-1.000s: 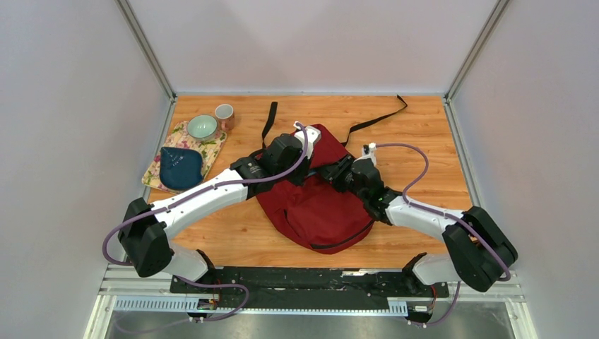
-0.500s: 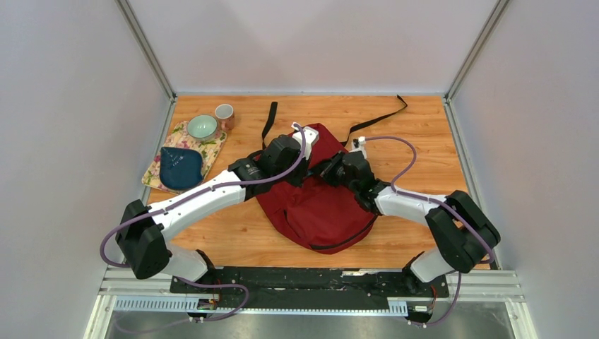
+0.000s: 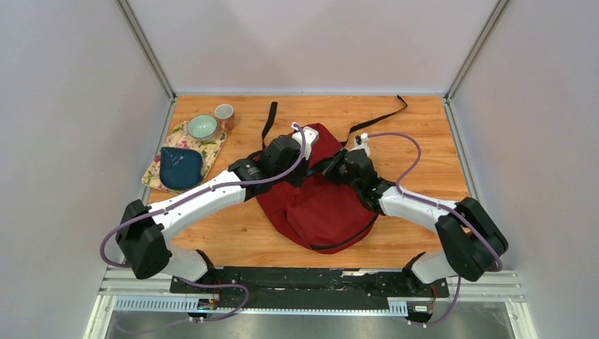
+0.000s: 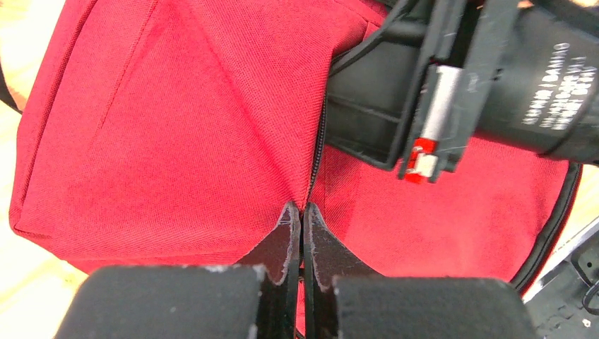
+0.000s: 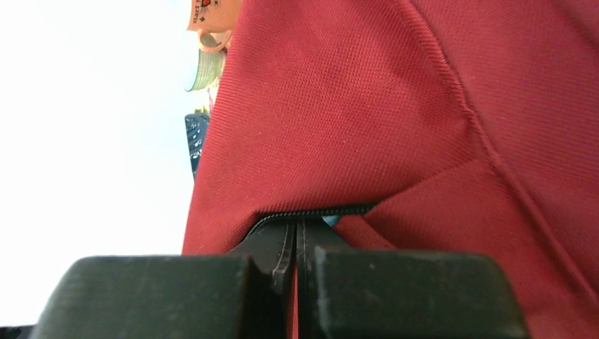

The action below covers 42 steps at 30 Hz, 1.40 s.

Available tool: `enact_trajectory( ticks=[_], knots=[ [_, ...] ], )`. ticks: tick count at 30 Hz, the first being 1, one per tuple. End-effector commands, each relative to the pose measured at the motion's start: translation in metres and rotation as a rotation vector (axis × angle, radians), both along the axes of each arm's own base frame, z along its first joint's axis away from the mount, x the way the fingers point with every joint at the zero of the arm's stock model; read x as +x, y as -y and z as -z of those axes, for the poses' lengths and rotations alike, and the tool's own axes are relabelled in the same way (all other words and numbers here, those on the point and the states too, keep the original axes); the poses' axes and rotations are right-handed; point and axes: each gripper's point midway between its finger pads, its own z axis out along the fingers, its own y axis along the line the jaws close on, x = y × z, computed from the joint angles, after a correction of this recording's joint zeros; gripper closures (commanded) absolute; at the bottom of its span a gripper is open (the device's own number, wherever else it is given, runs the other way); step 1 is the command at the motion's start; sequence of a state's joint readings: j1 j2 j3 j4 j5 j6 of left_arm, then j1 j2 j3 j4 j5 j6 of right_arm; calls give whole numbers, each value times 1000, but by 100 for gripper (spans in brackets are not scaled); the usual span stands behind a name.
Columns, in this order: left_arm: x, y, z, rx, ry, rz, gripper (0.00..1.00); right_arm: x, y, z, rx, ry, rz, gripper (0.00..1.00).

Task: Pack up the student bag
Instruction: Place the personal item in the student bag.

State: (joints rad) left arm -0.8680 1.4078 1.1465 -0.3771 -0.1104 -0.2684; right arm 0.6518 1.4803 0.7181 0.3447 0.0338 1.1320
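Item: dark red fabric backpack [image 3: 318, 212], black straps, lying flat mid-way across wooden desk [image 3: 233, 233]. Left jaws: closed, pinching backpack fabric at black zipper [image 4: 318, 152]. Right jaws: closed, inside backpack's open zipper, near left jaws. Dark blue pouch [image 3: 179, 168]: left of backpack, well apart.

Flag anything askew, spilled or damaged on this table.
Nothing spilled or damaged. The student bag lies slanted, its black straps sprawled toward the far edge, and its fabric puckers where the left gripper pinches the zipper line and the right gripper reaches into the opening. The bowl and mug stand upright.
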Motion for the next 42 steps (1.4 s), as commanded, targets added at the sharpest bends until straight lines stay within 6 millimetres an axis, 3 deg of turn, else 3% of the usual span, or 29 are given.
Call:
enact_trajectory(
  ticks=[1,6,18,26,31,34,35,38,42],
  knots=[
    [-1,4,-14,-48,18,0,100,-1,30,-7,-115,37,86,100],
    [-1,5,-14,-50,17,3,100,-7,39,7,-161,3,100,100],
    [-4,7,-11,-50,1,18,100,6,9,16,-170,-51,48,100],
    [-5,12,-9,-55,-17,39,100,16,-12,-2,-84,17,19,100],
    [-5,13,-6,-49,-27,42,100,14,-11,-4,-78,43,10,99],
    [-6,13,-5,-43,-30,44,100,9,-8,-10,-85,77,-11,94],
    [-6,12,-5,-41,-32,42,100,5,-3,-12,-98,80,-11,85],
    [-6,9,-4,-33,-27,38,100,-4,15,-9,-180,51,15,72],
    [-5,7,-1,-19,-24,32,100,-15,39,-14,-247,68,53,60]
  ],
)
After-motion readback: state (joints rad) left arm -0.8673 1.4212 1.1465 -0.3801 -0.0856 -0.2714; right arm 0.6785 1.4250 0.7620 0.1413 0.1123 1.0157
